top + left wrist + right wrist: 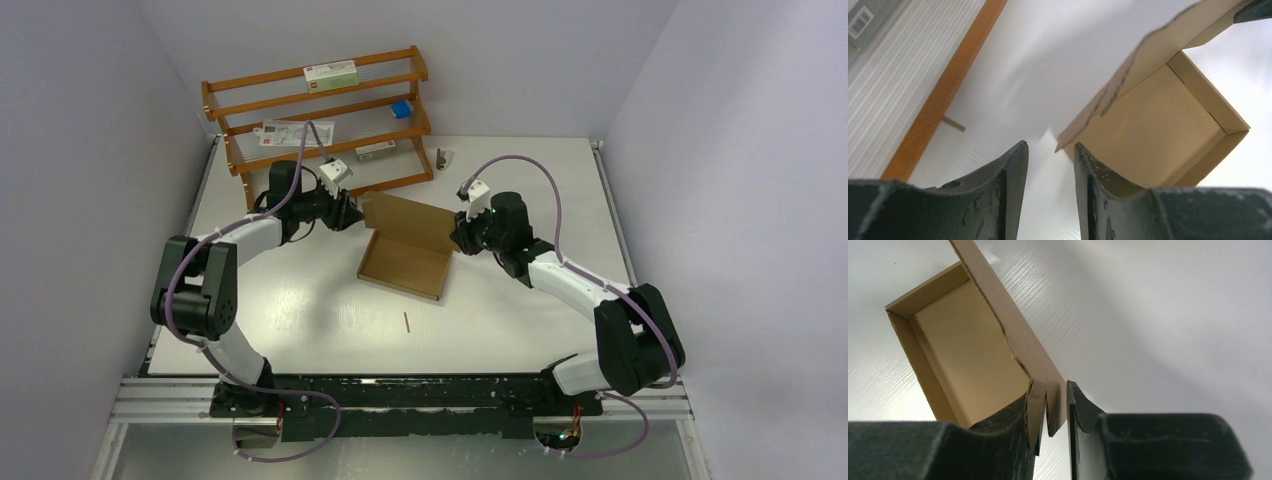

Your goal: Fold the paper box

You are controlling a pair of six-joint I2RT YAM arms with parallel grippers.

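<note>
Back left: wooden rack (270, 76) holding a white carton (330, 73) on the top shelf and a small blue box (402, 108) lower down.

Left gripper (350, 212) sits at the left end of the raised lid (410, 218). In the left wrist view its fingers (1013, 170) are spread with only table showing in the gap; the lid corner lies just past the tips, and contact cannot be told.

Paper box (400, 262) is mid-table (520, 320), between the two grippers. Its shallow tray is open and flat on the surface, with the lid tilted up along the far side.

Near side of the box: a thin stick (407, 321) lying loose.

Right gripper (460, 232) is at the lid's right end. In the right wrist view the fingers (1083, 410) are part open around the lid's edge.
</note>
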